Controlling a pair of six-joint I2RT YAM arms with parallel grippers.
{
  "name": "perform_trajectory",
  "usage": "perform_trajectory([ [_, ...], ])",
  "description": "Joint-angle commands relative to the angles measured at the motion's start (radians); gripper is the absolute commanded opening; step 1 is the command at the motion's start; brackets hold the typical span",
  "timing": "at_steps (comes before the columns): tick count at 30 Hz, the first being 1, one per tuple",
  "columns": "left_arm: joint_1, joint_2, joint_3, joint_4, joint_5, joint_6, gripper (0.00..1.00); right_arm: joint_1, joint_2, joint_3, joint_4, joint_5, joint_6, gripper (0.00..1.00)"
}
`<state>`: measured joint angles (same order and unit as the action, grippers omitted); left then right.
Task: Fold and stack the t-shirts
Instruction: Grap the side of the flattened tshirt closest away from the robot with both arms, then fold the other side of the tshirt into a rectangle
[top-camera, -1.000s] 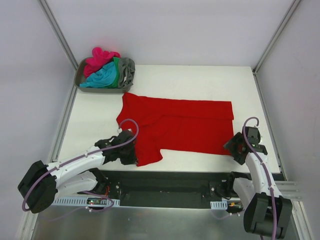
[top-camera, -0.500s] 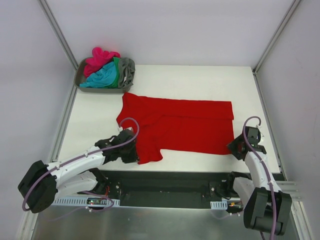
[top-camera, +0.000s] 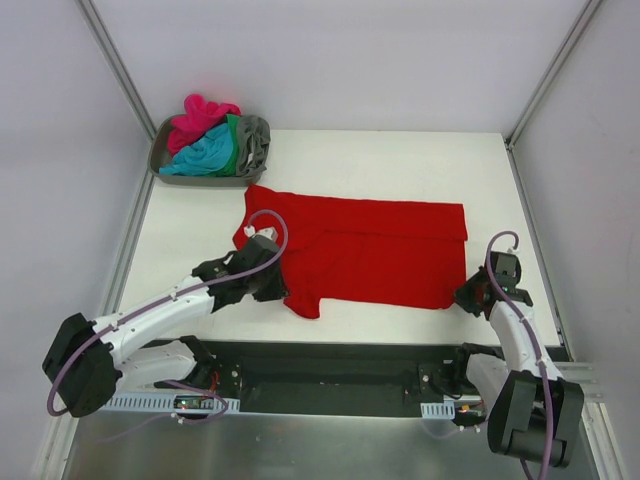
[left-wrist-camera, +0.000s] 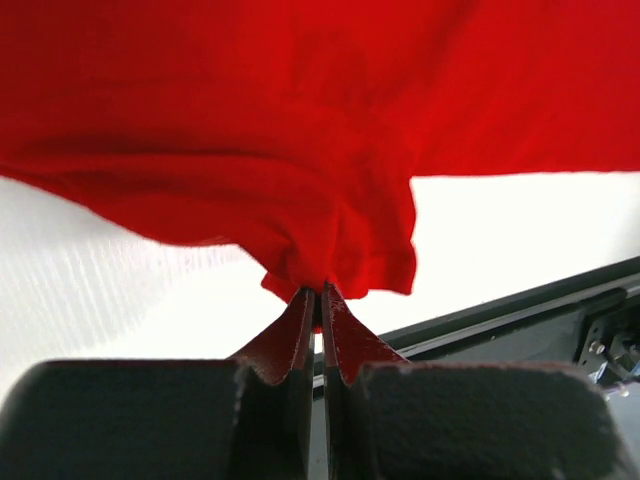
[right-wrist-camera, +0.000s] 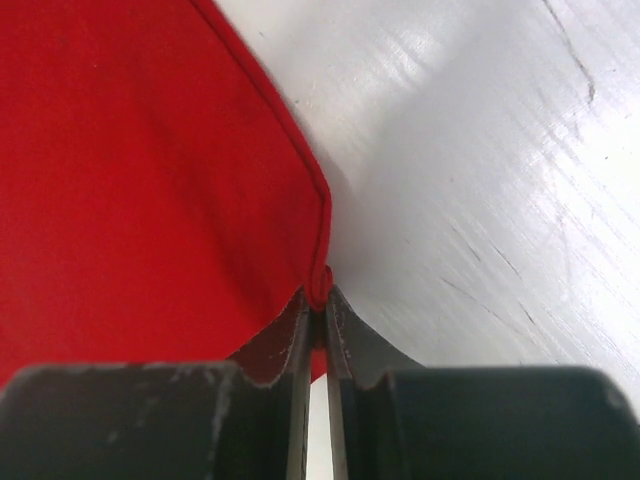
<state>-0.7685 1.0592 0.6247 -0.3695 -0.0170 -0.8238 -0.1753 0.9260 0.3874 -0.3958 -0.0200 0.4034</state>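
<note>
Left gripper and right gripper each clamp tight on red t-shirt.

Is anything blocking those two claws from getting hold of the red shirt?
Nothing visible does. The left gripper pinches a bunched edge of the red shirt, and the right gripper pinches its near right corner.

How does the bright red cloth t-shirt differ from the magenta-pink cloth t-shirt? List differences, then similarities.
The bright red cloth t-shirt lies spread on the white table; the magenta-pink cloth t-shirt sits crumpled in the grey plastic tray. The left hand and right hand pinch the red one; neither touches the pink one. Both are plain-coloured cloth.
</note>
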Motion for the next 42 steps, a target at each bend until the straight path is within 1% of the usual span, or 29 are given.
perform_trajectory([
  [1,0.040,0.041,0.104,0.020,-0.047,0.067,0.00,-0.006,-0.021,0.067,-0.066,-0.038,-0.023,0.10],
  [7,0.142,0.134,0.210,0.056,0.015,0.104,0.00,-0.007,0.097,0.186,-0.037,-0.080,-0.066,0.11],
  [9,0.182,0.171,0.245,0.064,0.075,0.114,0.00,-0.007,0.149,0.228,-0.028,-0.096,-0.071,0.11],
  [12,0.230,0.212,0.289,0.087,0.094,0.098,0.00,-0.009,0.201,0.281,-0.025,-0.100,-0.063,0.11],
  [17,0.265,0.297,0.378,0.098,0.097,0.118,0.00,-0.013,0.275,0.356,-0.005,-0.103,-0.034,0.11],
  [20,0.284,0.340,0.417,0.096,0.074,0.127,0.00,-0.015,0.318,0.395,0.002,-0.107,-0.029,0.11],
  [28,0.339,0.416,0.492,0.098,0.051,0.147,0.00,-0.021,0.425,0.487,0.061,-0.112,-0.018,0.12],
  [33,0.354,0.453,0.541,0.098,0.023,0.161,0.00,-0.023,0.477,0.533,0.060,-0.098,-0.023,0.13],
  [42,0.390,0.528,0.602,0.098,0.023,0.157,0.00,-0.029,0.571,0.607,0.054,-0.097,-0.035,0.14],
])
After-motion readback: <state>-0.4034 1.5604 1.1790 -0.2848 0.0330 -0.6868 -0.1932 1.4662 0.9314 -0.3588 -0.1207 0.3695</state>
